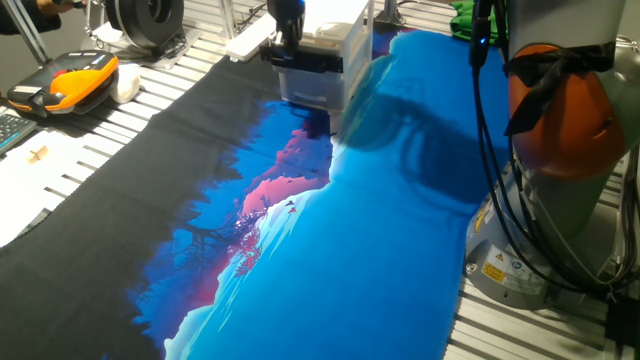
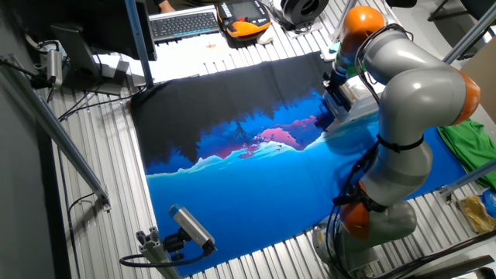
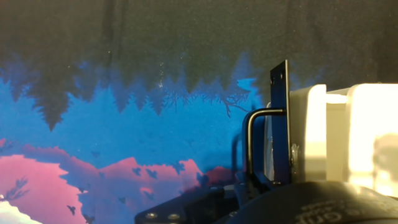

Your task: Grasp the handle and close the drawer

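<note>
My black two-finger gripper (image 1: 288, 40) sits at the upper front of the small white-translucent plastic drawer cabinet (image 1: 335, 55); from these views I cannot tell whether its fingers are parted or clamped. In the hand view I log a thin dark wire-like bar handle (image 3: 256, 146) fixed to a dark front strip (image 3: 281, 121) of the shallow white plastic drawer (image 3: 311, 134), right beside the gripper body at the bottom edge. The cabinet stands at the far end of a blue, pink and black landscape-print cloth (image 1: 330, 250) covering the slatted metal table (image 1: 150, 85). Grey-and-orange arm (image 2: 411, 101) bends over it. Orange-black handheld device (image 1: 70, 82) lies well apart.
</note>
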`<control>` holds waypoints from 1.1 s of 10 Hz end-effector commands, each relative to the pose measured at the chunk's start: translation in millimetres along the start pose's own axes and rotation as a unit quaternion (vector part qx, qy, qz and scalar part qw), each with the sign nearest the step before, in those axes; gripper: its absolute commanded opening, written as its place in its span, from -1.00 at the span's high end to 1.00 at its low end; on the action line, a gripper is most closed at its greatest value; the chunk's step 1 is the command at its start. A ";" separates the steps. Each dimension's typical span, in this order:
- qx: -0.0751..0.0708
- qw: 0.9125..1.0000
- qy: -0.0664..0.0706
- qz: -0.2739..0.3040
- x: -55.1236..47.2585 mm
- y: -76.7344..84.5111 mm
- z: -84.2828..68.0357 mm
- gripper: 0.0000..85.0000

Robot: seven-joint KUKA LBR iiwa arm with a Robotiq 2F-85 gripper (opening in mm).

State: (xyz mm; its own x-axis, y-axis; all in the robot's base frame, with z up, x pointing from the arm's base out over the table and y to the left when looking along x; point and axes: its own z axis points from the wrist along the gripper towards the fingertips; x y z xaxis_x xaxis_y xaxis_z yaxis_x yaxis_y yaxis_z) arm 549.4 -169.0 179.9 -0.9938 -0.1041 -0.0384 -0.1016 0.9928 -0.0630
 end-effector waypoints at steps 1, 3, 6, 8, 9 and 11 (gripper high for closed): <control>0.000 1.000 0.000 0.006 0.2 0.0 0.1 1.00; 0.000 1.000 0.001 0.013 0.5 -0.2 0.1 1.00; 0.004 1.000 0.001 -0.004 0.9 -2.4 -1.2 1.00; 0.002 1.000 0.002 -0.008 1.0 -6.9 -3.5 1.00; 0.003 1.000 0.002 -0.009 0.9 -7.8 -3.7 1.00; 0.007 1.000 0.002 -0.012 0.5 -8.2 -2.4 1.00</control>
State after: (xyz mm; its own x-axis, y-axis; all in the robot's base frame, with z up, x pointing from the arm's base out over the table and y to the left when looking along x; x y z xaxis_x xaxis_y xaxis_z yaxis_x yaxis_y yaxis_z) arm 549.4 -177.5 182.5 -0.9912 -0.1284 -0.0331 -0.1253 0.9888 -0.0813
